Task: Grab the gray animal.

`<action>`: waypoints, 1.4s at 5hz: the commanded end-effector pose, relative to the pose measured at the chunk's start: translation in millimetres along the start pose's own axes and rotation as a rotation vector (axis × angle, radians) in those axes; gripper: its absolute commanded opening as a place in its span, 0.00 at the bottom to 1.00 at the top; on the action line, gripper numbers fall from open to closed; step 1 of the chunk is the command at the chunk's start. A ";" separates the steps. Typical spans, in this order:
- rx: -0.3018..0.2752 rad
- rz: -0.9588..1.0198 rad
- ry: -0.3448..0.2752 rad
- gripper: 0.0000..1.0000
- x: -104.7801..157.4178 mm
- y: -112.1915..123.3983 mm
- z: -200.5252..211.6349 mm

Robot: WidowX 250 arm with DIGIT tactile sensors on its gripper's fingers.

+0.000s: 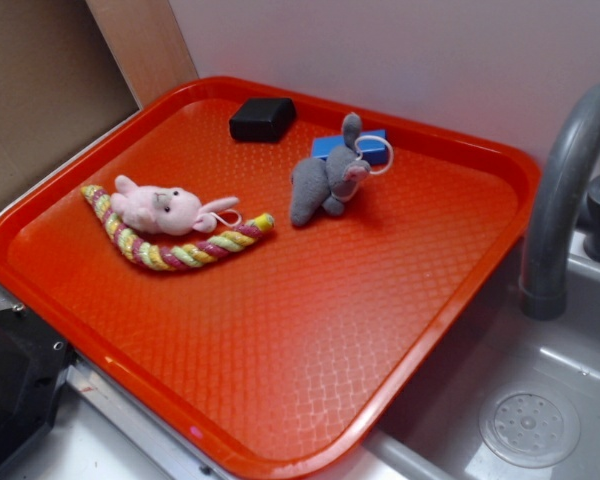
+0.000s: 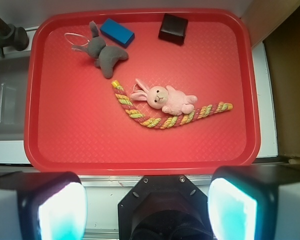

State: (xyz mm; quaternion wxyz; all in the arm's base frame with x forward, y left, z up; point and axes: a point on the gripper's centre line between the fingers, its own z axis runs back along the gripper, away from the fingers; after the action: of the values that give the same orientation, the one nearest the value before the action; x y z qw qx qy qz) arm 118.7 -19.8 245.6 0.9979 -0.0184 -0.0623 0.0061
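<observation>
Red tray (image 1: 450,290) with raised rim, textured floor, set beside a gray sink basin (image 1: 525,425) and a curved gray faucet (image 1: 565,190); wooden panel (image 1: 145,45) and pale wall behind. Braided multicolored rope (image 2: 165,117) curving across the middle of the tray floor. Pink plush rabbit (image 2: 165,98) lying on and touching the rope. Gray animal (image 2: 104,51) lying near the tray's far edge, toward the faucet side, well apart from the rabbit; white loop ring (image 2: 74,37) attached at its head; one ear touching or overlapping the blue rectangular block (image 2: 117,31) just beside it. Black box (image 2: 172,28) near the same far edge, apart from the block, toward the wooden panel. Gripper (image 2: 147,200) above the tray's near rim in the wrist view, fingers (image 2: 57,207) spread wide at the lower corners of the frame, nothing between them, well apart from the gray animal.
</observation>
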 end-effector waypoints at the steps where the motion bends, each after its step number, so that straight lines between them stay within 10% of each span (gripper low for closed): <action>1: 0.000 0.000 0.000 1.00 0.0 0.0 0.0; 4: -0.096 -0.556 -0.196 1.00 74.7 -36.8 -58.6; 7: -0.043 -0.732 -0.106 1.00 150.7 -66.6 -167.0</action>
State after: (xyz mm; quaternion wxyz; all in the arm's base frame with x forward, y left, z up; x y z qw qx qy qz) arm 285.3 -82.2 83.7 0.9323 -0.0183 -0.0834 -0.3516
